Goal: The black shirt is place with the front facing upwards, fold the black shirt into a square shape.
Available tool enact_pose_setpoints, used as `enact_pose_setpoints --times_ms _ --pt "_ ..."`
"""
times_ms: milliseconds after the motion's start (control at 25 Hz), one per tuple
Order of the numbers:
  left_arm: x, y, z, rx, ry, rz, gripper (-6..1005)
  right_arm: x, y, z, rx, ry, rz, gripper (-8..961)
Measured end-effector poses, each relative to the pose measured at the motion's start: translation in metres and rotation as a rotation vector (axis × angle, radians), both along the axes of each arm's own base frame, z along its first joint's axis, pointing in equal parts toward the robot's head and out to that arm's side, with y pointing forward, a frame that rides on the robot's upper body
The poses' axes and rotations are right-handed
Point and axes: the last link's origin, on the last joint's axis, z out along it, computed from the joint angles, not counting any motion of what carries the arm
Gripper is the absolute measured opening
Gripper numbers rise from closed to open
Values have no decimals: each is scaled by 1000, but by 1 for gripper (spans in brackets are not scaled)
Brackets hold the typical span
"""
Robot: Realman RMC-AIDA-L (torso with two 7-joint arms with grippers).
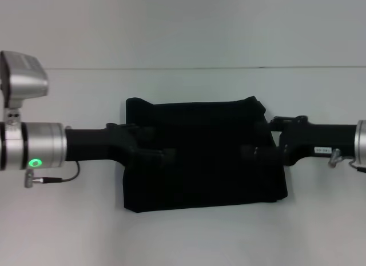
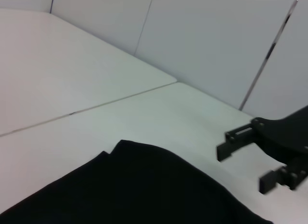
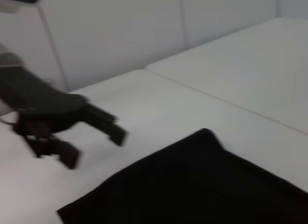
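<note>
Folded into a near-square block, the plain black fabric shirt (image 1: 203, 154) lies mid-counter (image 1: 183, 237). Above its side edges hover the left claw (image 1: 159, 154) and right claw (image 1: 251, 151), both spread open, apparently having let go of it.

**Folded black shirt at frame centre, both arms reaching in**

Lying flat on the white surface (image 1: 189, 237): the black shirt (image 1: 203, 174), folded to a rough rectangle at the middle of the frame, upper edge slightly rumpled. Reaching in from the left edge, the left gripper (image 1: 157, 153), over the shirt's left part. Coming in from the right edge, the right gripper (image 1: 254, 151), over the shirt's right part. Fingers of both lost against the dark cloth. Glowing green on the left arm's silver cuff, a small light (image 1: 35, 162).
</note>
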Motion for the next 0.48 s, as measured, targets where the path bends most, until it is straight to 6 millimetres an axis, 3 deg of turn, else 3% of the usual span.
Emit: enact_pose_setpoints --times_ms 200,480 --pt "2 2 -6 2 13 7 929 -3 -5 -4 -42 9 22 799" --pt "1 1 -5 -2 14 9 930 -4 -10 -3 -55 17 62 799"
